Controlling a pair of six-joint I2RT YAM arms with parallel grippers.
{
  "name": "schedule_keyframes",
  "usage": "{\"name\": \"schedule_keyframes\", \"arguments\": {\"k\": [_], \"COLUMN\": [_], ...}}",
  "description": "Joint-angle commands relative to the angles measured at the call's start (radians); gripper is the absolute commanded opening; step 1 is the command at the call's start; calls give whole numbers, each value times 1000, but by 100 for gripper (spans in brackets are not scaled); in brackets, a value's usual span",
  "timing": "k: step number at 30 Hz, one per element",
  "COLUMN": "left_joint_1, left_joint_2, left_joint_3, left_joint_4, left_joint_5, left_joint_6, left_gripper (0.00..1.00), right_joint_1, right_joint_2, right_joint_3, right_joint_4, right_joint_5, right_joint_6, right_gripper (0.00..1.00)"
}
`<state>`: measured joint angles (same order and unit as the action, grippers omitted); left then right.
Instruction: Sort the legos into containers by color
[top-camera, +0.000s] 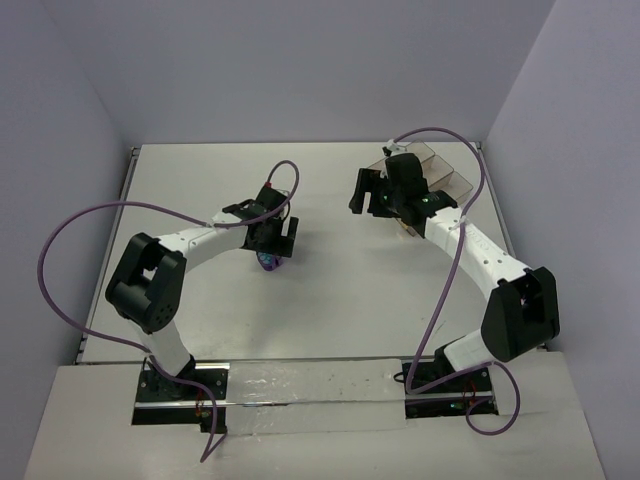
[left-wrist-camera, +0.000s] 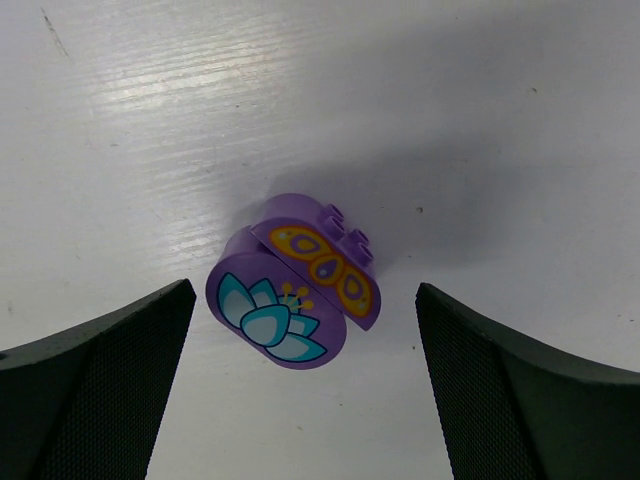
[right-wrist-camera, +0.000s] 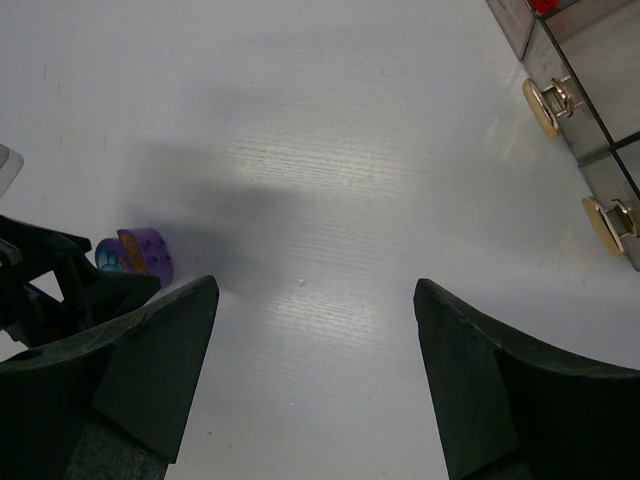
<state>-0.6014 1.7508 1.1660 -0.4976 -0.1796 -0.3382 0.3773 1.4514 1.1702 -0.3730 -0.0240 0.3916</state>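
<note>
A clump of two purple legos lies on the white table: one with a teal lotus print (left-wrist-camera: 275, 318), one with an orange butterfly print (left-wrist-camera: 326, 268). It also shows in the top view (top-camera: 268, 262) and in the right wrist view (right-wrist-camera: 140, 253). My left gripper (left-wrist-camera: 305, 400) is open, hovering over the clump with nothing between its fingers (top-camera: 278, 242). My right gripper (right-wrist-camera: 315, 380) is open and empty above bare table, just left of the container (top-camera: 370, 197). The smoky-grey clear container (top-camera: 445, 172) stands at the back right, and a red lego (right-wrist-camera: 545, 5) shows in it.
Gold clasps (right-wrist-camera: 545, 106) stick out from the container's wall (right-wrist-camera: 585, 70) at the right edge of the right wrist view. The left gripper's black body (right-wrist-camera: 50, 285) shows at that view's left. Grey walls close in the table on three sides.
</note>
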Motion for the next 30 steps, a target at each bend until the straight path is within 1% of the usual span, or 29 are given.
{"name": "schedule_keyframes", "arguments": {"k": [1,6,12,17,21,25,30], "left_joint_1": [-1,-1,-1,-1,-1,-1,-4], "left_joint_2": [-6,-38,-7,34,59,41,23], "left_joint_3": [12,-17,-5,13,20,0,-15], "left_joint_4": [28,47,80,112,96,97,73], "left_joint_5": [-46,-38,-19,29,56,68,98], "left_joint_6": [54,72,102,123,106,71,-6], "left_gripper": [99,99,99,99,99,98,95], "right_joint_1": [-9,-11,-10,-11,-11,-11,-11], "right_joint_2": [-40,-33,-34,-42,-47,-45,-39], "right_joint_3": [-3,-1,-5,-9,-13,-14,-10], "right_joint_4": [8,10,14,8,7,8,15], "right_joint_5": [12,1,-13,-14,-14,-20,-33], "right_joint_6": [-13,-8,-2,-5,-4,-5,-1], "right_gripper": [87,87,87,87,87,87,87]}}
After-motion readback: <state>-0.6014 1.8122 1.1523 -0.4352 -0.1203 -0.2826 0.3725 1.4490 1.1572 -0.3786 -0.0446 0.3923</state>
